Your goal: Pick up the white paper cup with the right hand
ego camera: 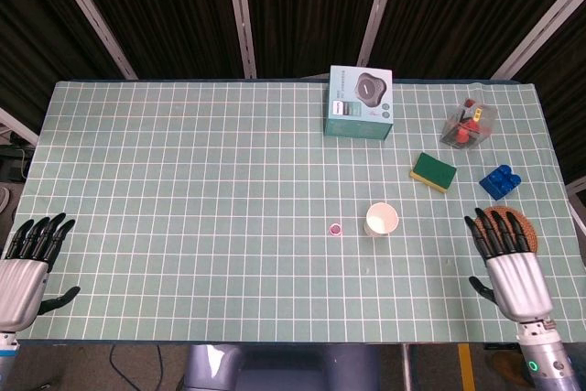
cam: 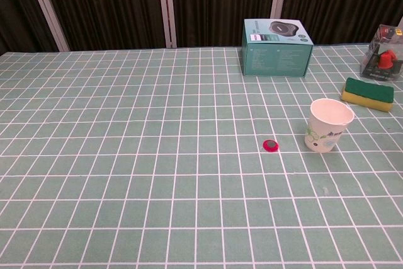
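Note:
The white paper cup [ego camera: 382, 220] stands upright on the green gridded table, right of centre; the chest view shows the cup [cam: 329, 125] with its mouth open upward. In the head view my right hand [ego camera: 508, 261] is open, fingers spread, near the table's front right, well to the right of the cup and apart from it. It covers most of a round woven coaster. At the front left edge my left hand [ego camera: 26, 263] is open and holds nothing. Neither hand shows in the chest view.
A small pink cap [ego camera: 335, 228] lies just left of the cup. Behind stand a teal box [ego camera: 361, 103], a green-and-yellow sponge [ego camera: 433, 172], a blue brick [ego camera: 500, 181] and a clear box of small parts [ego camera: 469, 124]. The coaster [ego camera: 524, 222] peeks out behind my right hand.

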Robot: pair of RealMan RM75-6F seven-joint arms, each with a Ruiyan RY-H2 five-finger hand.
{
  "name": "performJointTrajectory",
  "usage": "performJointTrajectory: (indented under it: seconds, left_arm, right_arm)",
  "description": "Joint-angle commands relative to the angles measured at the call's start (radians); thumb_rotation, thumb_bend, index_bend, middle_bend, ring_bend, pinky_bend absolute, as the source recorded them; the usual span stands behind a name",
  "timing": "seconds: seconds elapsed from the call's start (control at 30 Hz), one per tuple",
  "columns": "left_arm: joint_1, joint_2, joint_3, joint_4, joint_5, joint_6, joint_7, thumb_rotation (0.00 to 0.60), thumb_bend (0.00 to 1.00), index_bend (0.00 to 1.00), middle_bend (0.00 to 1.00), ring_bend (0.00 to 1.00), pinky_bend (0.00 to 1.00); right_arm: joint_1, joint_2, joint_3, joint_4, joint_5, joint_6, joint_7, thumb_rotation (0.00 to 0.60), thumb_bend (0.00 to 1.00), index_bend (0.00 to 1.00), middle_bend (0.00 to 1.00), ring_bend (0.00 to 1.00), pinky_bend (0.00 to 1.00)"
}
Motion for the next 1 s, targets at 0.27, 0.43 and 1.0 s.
performJointTrajectory:
  seconds: [0.27, 0.43, 1.0]
  left_arm:
    - [-0.025, -0.023, -0.04, 0.031, -0.087, -0.045, 0.014, 0.6, 0.0, 0.0, 0.0, 0.0, 0.0]
    - [-0.032, -0.032, -0.053, 0.048, -0.123, -0.061, 0.021, 0.6, 0.0, 0.0, 0.0, 0.0, 0.0]
    - [-0.046, -0.041, -0.059, 0.065, -0.165, -0.091, 0.024, 0.6, 0.0, 0.0, 0.0, 0.0, 0.0]
  right_arm:
    - [0.292, -0.082, 0.088, -0.134, 0.0, -0.401, -0.36, 0.6, 0.0, 0.0, 0.0, 0.0, 0.0]
    - [0.397, -0.161, 0.113, -0.09, 0.037, -0.552, -0.513, 0.6, 0.0, 0.0, 0.0, 0.0, 0.0]
    - [0.497, -0.33, 0.106, 0.09, 0.351, -0.686, -0.967, 0.6, 0.0, 0.0, 0.0, 0.0, 0.0]
